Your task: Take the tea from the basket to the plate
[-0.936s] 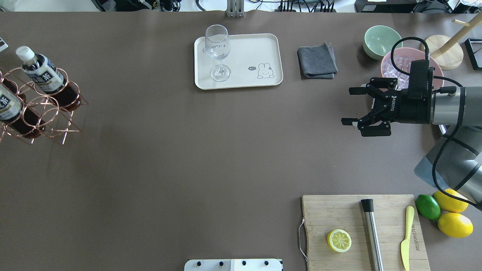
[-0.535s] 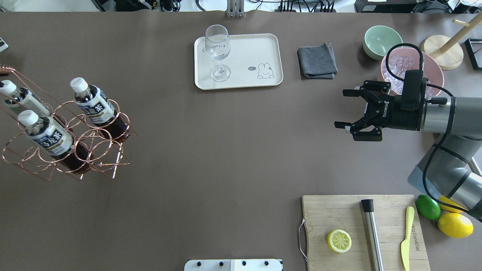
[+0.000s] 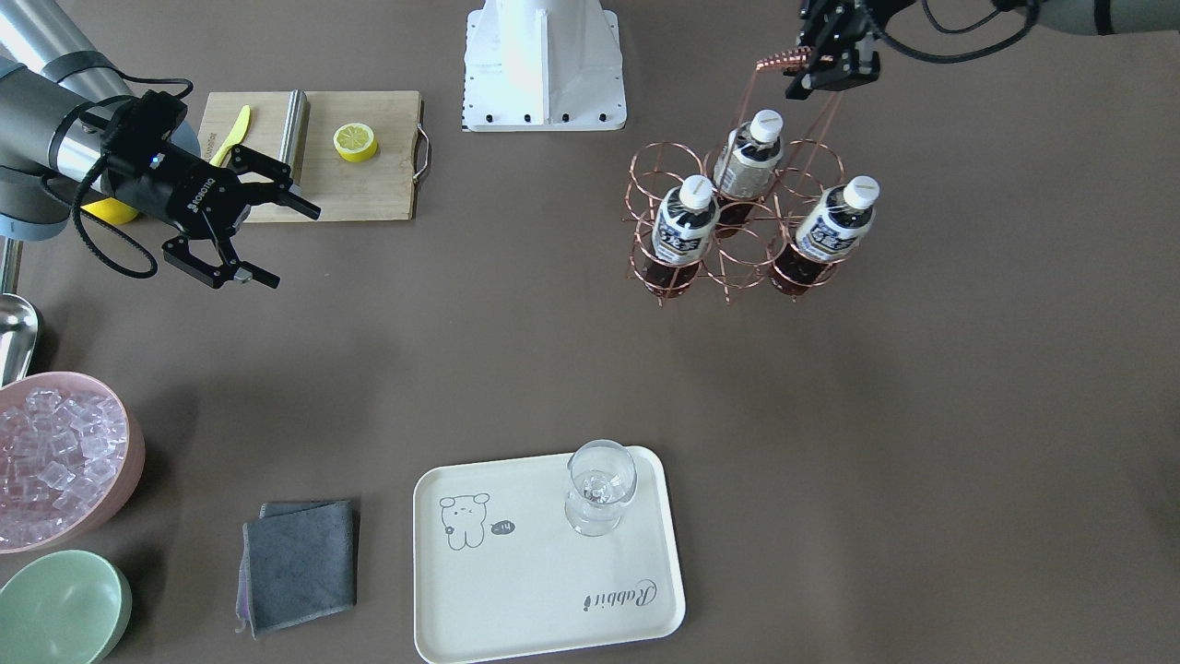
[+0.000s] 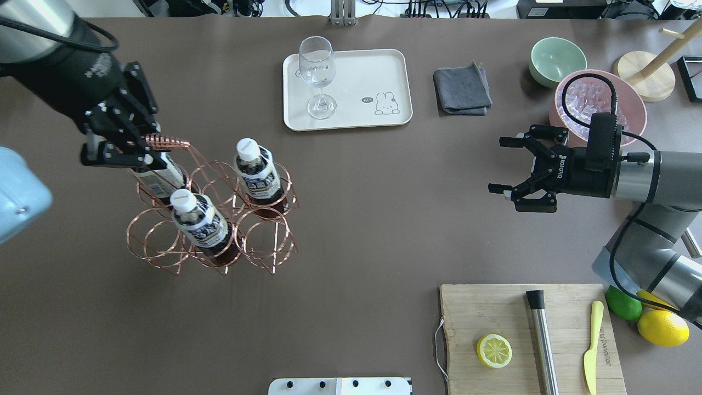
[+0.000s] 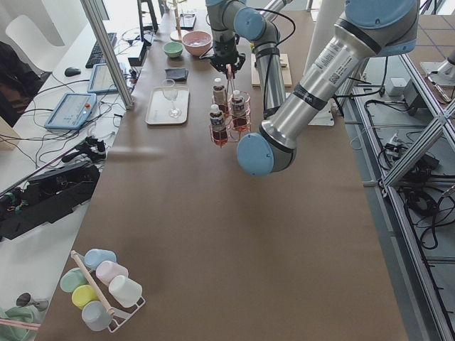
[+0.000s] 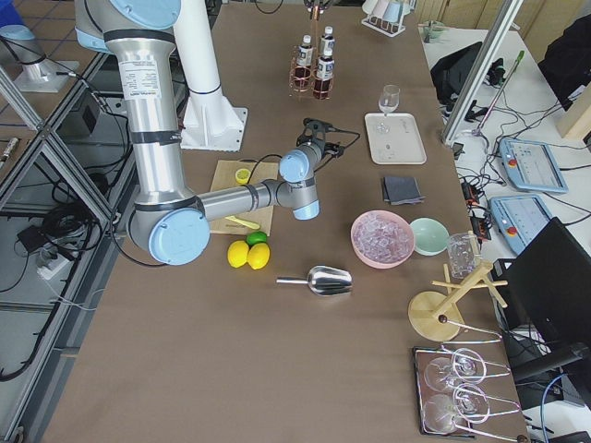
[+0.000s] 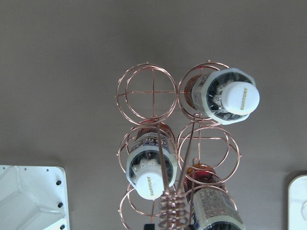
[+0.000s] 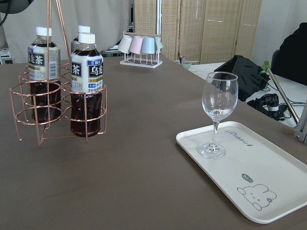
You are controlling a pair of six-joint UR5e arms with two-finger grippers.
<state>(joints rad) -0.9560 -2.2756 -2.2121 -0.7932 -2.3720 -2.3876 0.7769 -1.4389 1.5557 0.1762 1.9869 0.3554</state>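
The copper wire basket is at the table's left-middle; I cannot tell whether it touches the table. It holds three tea bottles; the wrist view shows their caps. My left gripper is shut on the basket's coiled handle, as in the front view. My right gripper is open and empty, far right. The cream plate lies at the back centre with a wine glass on it.
A grey cloth, a green bowl and a pink bowl of ice are at the back right. A cutting board with a lemon half, a metal rod and a knife is at the front right.
The basket with its three bottles has moved right from the left edge, and my left gripper has come into view holding the handle. My right gripper has hardly moved.
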